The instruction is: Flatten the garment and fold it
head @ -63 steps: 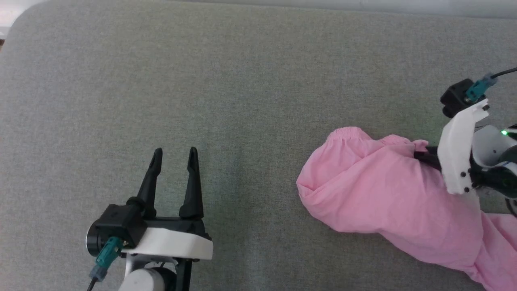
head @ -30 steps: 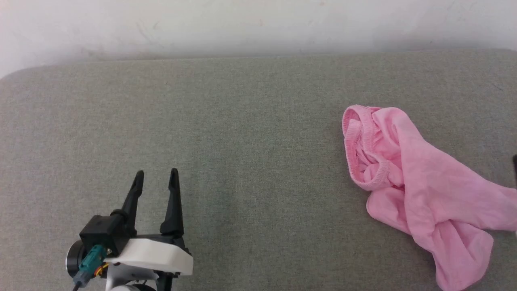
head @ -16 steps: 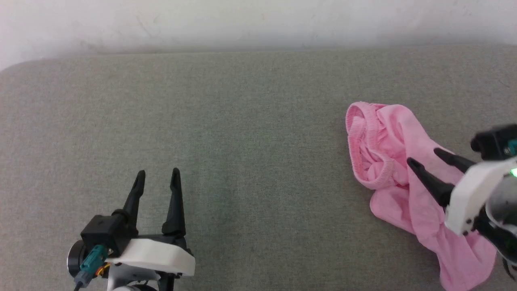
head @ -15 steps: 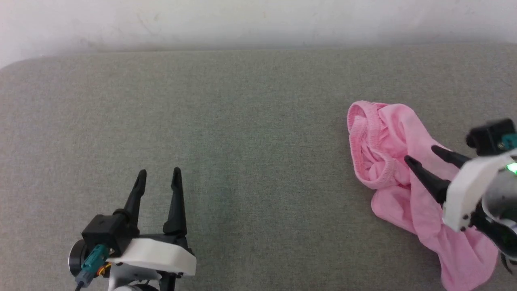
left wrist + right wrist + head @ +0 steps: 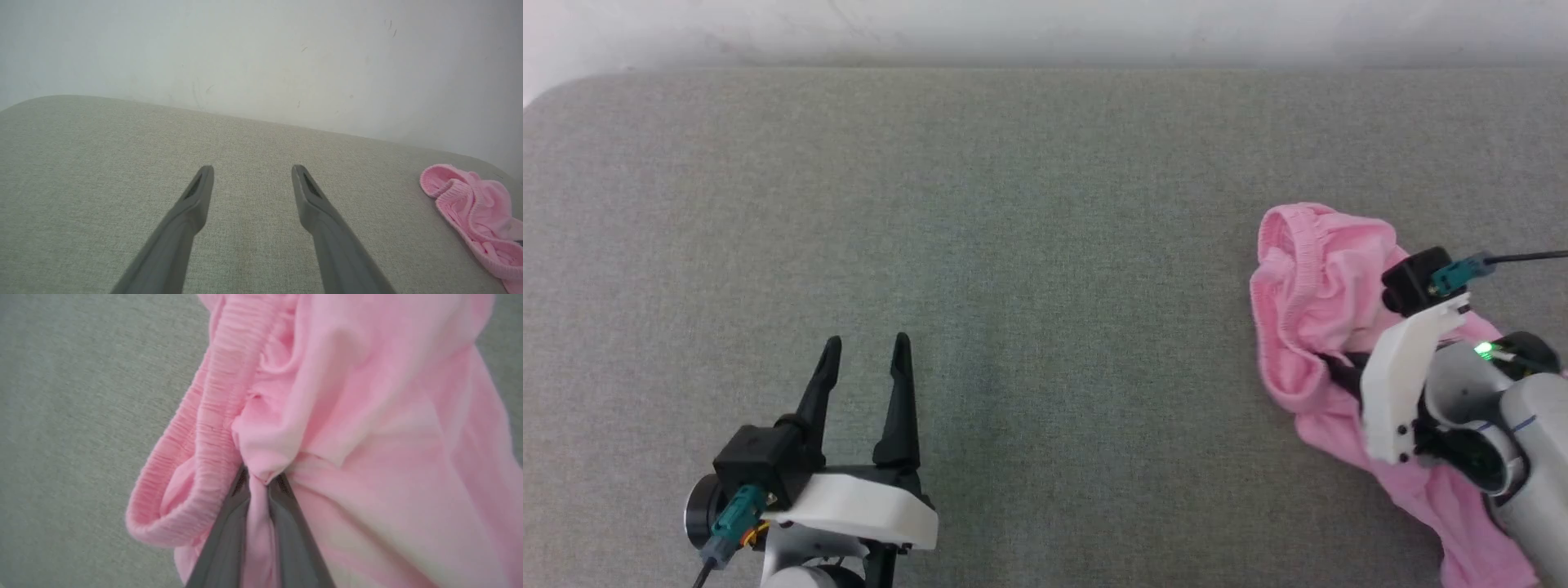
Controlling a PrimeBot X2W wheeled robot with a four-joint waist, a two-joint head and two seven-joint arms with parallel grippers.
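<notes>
Right gripper pinching the garment, left gripper sitting open and empty.

Head view: the garment point(image 5: 1311, 278) is lying bunched at the right edge of the frame on the grey padded surface point(image 5: 1045, 204), with its gathered waistband point(image 5: 1286, 269) looping at the upper left of the heap and the rest trailing to the lower right corner. The right gripper point(image 5: 261, 479) is sitting on top of it at mid-right. In the right wrist view, at bottom centre, its two fingers are nearly closed and squeezing a thin fold of pink fabric just beside the waistband. The left gripper point(image 5: 866, 339) is hanging at the lower left of the head view with its fingers spread, gripping nothing, well apart from the garment. In the left wrist view the garment is showing at the right edge, with a white wall point(image 5: 261, 49) running across the top.
</notes>
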